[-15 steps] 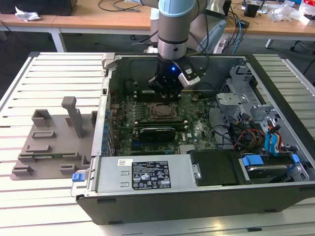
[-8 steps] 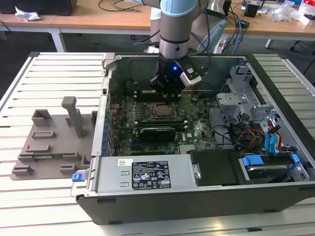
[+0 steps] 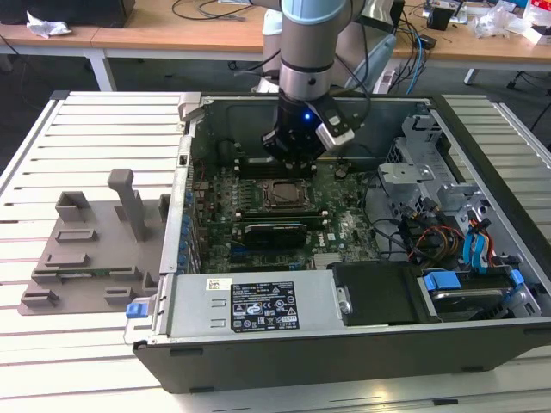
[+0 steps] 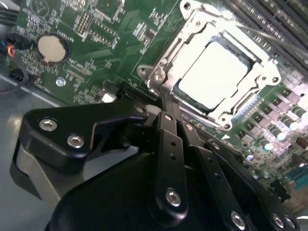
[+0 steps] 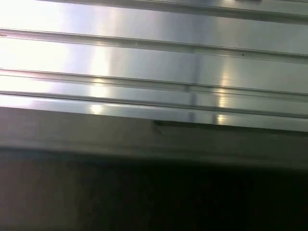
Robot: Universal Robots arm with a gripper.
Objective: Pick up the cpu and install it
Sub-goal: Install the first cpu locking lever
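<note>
Bench [image 3: 95, 129]: slatted metal, with wooden desks [image 3: 172, 30] behind; I log its ribs in the first wrist view too.
Case [image 3: 258, 344]: open on the bench, side panel off, filling the middle and the exterior view's right.
Tray [image 3: 95, 249]: grey plastic with upright posts, just beside the case on the exterior view's left.
Motherboard [image 3: 224, 194]: green, flat in the case floor.
Arm [image 3: 310, 52]: reaching down into the case from above.
Gripper [image 4: 169, 115]: black, fingers pressed together and holding nothing, tip right at the edge of the socket frame in the second wrist view.
Socket [image 4: 166, 72]: metal frame around a square opening, mid-board.
Cpu [image 4: 216, 74]: I see it seated flat inside the socket, pale top up, framed on all sides.
Coin cell [image 4: 52, 48]: well apart from the socket.
</note>
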